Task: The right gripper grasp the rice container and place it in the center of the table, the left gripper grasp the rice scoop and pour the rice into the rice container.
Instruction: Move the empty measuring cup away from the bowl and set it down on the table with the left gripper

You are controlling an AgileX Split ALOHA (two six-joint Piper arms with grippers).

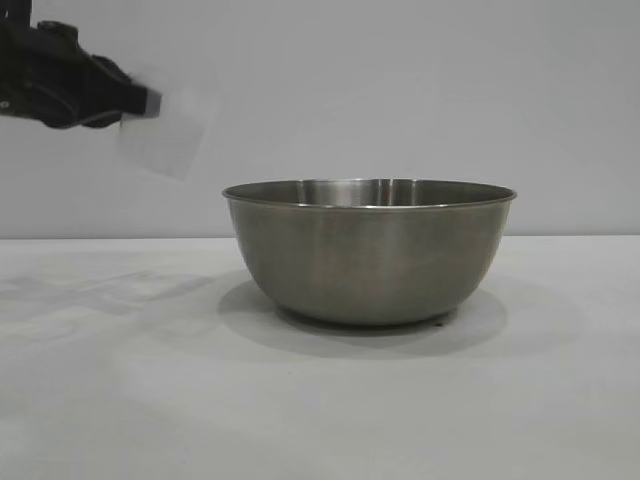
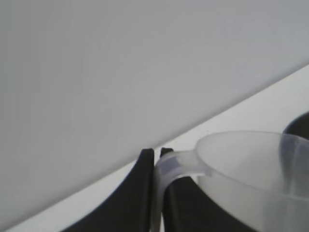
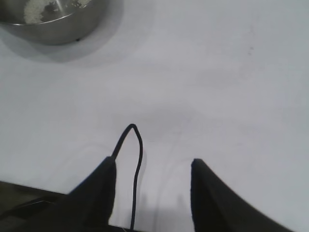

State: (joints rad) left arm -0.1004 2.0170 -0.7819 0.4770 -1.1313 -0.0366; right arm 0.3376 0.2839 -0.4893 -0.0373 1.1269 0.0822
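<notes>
The rice container [image 1: 368,250], a large steel bowl, stands in the middle of the white table [image 1: 120,400]. In the right wrist view the rice container [image 3: 58,21] holds pale rice [image 3: 36,9] on its bottom. High at the exterior view's left, my left gripper [image 1: 140,100] is shut on the handle of the translucent rice scoop [image 1: 165,135], left of and above the bowl. Close up, the rice scoop [image 2: 256,179] has its hooked handle pinched between the left gripper [image 2: 158,155] fingers. My right gripper [image 3: 153,164] hangs open over bare table, away from the bowl, out of the exterior view.
A plain grey wall [image 1: 400,90] stands behind the table. A thin black cable [image 3: 137,159] loops between the right gripper's fingers.
</notes>
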